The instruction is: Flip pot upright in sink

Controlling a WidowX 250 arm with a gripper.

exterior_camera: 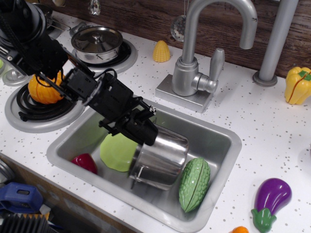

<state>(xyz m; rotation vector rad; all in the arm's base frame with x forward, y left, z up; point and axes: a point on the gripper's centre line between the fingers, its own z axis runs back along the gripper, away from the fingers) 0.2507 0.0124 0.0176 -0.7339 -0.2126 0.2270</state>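
mirror-shiny steel pot, brushed matt metal sink, glossy plastic bitter gourd, speckled white surface, dark wood backsplash

arm: matte black, boxy segments | thin black cables (looped outside) | gripper: black

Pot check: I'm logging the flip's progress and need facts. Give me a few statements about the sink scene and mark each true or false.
1. The pot is inside the sink. True.
2. The tool is at the pot's upper rim. True.
3. The pot stands on a stove burner. False: it is in the sink, tilted.
4. A green gourd lies right of the pot. True.
5. The green plate sits on the counter. False: it is in the sink, left of the pot.
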